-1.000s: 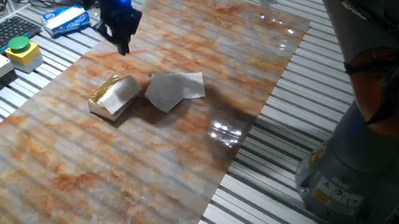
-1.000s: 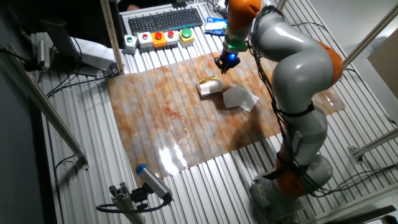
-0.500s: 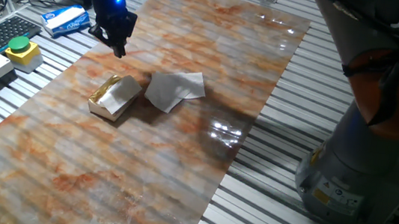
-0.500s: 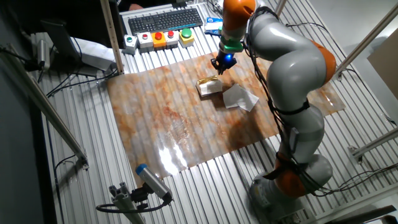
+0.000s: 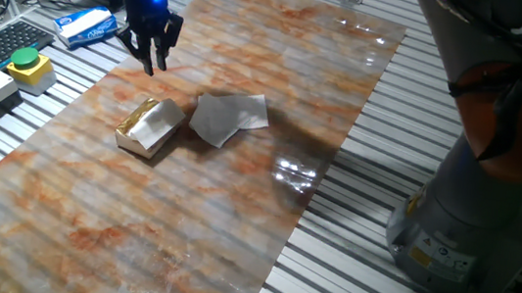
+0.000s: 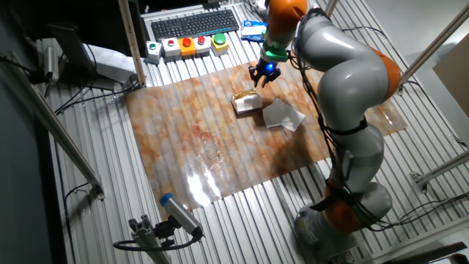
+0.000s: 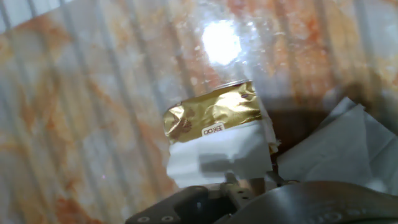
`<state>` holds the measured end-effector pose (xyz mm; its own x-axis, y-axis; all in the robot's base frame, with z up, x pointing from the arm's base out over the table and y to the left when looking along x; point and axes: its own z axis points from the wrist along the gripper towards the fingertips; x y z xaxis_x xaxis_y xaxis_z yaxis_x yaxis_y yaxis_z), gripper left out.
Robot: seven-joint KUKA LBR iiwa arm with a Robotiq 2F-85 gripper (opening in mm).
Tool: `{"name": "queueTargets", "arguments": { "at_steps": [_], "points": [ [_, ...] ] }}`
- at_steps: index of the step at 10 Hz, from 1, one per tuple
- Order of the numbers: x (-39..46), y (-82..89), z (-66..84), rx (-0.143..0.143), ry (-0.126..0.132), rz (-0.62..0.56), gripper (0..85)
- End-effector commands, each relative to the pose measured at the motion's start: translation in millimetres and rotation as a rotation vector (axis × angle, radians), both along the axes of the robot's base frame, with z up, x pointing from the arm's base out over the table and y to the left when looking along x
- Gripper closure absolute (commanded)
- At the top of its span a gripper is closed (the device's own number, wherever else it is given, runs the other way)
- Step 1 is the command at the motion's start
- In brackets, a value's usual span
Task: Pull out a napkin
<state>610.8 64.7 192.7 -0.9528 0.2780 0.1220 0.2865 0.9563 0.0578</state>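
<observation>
gripper point(image 5: 153, 59) hangs over the marbled mat point(image 5: 236, 193) near its far left edge, fingers spread apart with nothing between them, a blue light glowing on the body above. its tips sit well apart from the gold foil packet point(image 5: 150, 125), which lies toward the mat's left side with a white sheet showing at its open end. just beside the packet, on the side toward the middle of the mat, a loose napkin point(image 5: 228, 117) lies flat with one corner folded. in the hand view the fingertips are out of sight; only dark hardware shows at the bottom edge, hiding part of the packet's white end, and the napkin is cut off at the right edge. off the mat, a blue-and-white packet point(image 5: 85, 26) lies beside the button box point(image 5: 3, 78).
</observation>
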Motion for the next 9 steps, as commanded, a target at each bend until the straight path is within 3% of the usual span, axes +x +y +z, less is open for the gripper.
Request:
{"name": "queueTargets", "arguments": {
  "at_steps": [1, 2, 3, 4, 5, 6, 7, 9],
  "points": [
    [0.0, -0.2, -0.2, -0.001, 0.006, 0.0, 51.0],
    [0.0, -0.2, -0.2, -0.017, 0.009, 0.015, 51.0],
    [0.0, -0.2, -0.2, 0.026, 0.015, -0.011, 51.0],
    [0.0, -0.2, -0.2, 0.035, 0.024, -0.011, 51.0],
    [0.0, -0.2, -0.2, -0.004, -0.001, 0.007, 51.0],
    [0.0, -0.2, -0.2, -0.02, -0.018, 0.013, 51.0],
    [0.0, -0.2, -0.2, -0.006, -0.017, 0.018, 51.0],
    [0.0, -0.2, -0.2, -0.006, -0.012, 0.006, 51.0]
  ]
}}
